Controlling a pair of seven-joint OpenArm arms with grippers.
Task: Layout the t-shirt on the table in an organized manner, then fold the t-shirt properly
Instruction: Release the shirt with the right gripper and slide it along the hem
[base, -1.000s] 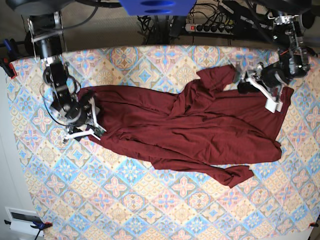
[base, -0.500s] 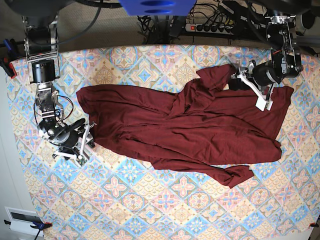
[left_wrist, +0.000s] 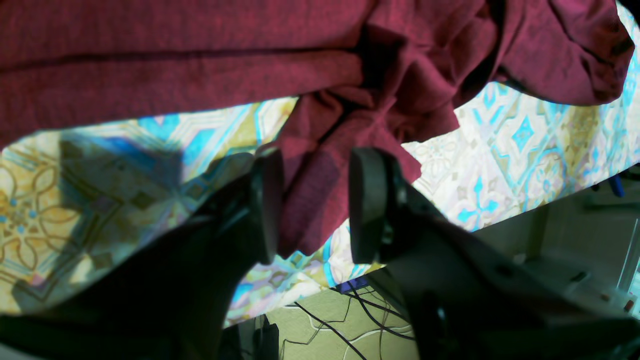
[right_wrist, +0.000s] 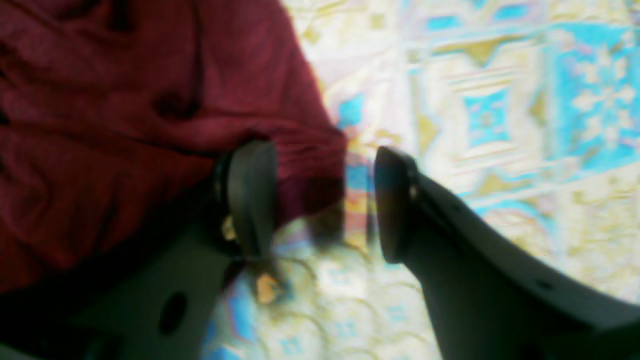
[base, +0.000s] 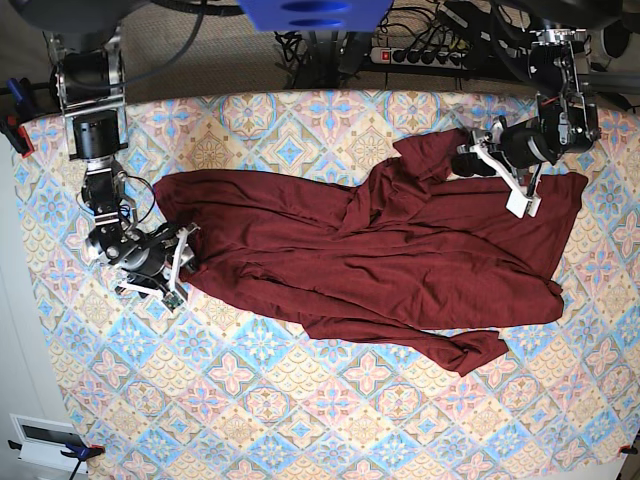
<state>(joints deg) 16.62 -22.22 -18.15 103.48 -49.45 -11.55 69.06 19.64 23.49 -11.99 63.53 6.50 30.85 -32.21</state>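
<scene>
A black power strip (base: 425, 55) and tangled black cables (base: 310, 45) lie on the floor beyond the far edge.

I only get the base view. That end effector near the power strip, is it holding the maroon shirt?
Observer: The left wrist view shows a flap of the t-shirt lying on the table below the left end effector's fingers, which stand apart, not pinching.
Operator: And the other one?
Observer: The right wrist view shows the right end effector partly open, the shirt's edge beside one finger and the patterned table under the gap.
</scene>
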